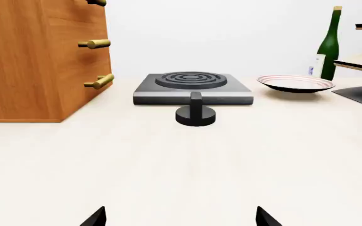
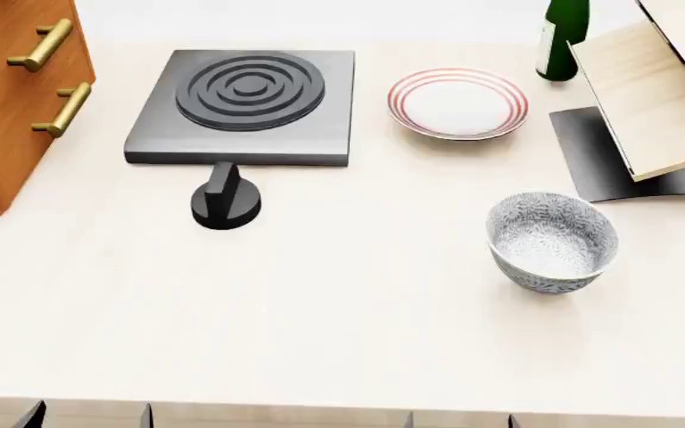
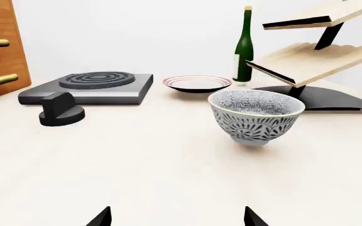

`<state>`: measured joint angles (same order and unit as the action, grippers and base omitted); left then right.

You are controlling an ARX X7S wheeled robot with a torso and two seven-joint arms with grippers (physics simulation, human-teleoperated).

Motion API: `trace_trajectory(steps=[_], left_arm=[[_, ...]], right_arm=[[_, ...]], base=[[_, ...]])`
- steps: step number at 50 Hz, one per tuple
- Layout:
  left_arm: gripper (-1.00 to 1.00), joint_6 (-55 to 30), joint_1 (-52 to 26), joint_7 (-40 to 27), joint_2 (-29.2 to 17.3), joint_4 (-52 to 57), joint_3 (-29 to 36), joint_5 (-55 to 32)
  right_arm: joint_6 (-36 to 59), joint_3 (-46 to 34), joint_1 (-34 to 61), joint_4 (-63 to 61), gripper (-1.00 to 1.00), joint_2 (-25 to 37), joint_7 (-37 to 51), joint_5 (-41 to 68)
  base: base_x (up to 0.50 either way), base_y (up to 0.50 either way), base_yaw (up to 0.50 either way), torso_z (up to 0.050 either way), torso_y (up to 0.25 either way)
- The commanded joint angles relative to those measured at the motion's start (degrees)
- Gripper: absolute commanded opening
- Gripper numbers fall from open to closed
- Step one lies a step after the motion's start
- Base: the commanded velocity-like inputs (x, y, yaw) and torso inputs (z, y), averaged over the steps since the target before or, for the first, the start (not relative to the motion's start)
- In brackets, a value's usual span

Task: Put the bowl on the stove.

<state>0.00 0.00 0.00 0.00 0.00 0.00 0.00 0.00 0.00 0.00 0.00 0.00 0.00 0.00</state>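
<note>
On the pale table (image 2: 342,339) we see the bowl (image 2: 552,241) at centre right, well apart from the stove (image 2: 245,105) upper left. Both our grippers, left (image 1: 180,217) and right (image 3: 177,217), hover low, jaws spread and empty.

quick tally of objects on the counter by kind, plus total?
Bowl: 1
Stove: 1
Knob: 1
Plate: 1
Green bottle: 1
Wooden shelf rack: 1
Wooden drawer cabinet: 1
Total: 7
</note>
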Motion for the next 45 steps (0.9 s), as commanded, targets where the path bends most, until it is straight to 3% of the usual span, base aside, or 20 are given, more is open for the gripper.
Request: trace_trajectory(steps=[1,31,38,45], left_arm=[[1.00,0.29,-0.07,-1.09,-0.87,-0.68,0.90,-1.12],[1.00,-0.06,-0.07,-2.71,-4.36,-0.46,4.50,-8.15],[1.00,2.07,-0.91,-3.17,-5.03,1.90,3.89,-9.38],[1.00,0.77,-2.62,-1.48,-8.46,13.60,0.99,-15.42]], right_arm=[[1.14,-0.79,-0.07,-0.18,1.00,0.75,1.75,1.05],[3.28,-5.20,0.41,-0.44,1.00,4.36,5.29,4.59],[10.15,-3.30,1.67,-7.24,1.00,6.51,3.89,9.77],[19.12,1.71,2.64,-20.84,1.00,12.74,3.29,14.52]], base=[[0.00,0.00,0.00,0.000,0.000],[0.00,0.00,0.00,0.000,0.000],[0.00,0.00,0.00,0.000,0.000],[0.00,0.00,0.00,0.000,0.000]])
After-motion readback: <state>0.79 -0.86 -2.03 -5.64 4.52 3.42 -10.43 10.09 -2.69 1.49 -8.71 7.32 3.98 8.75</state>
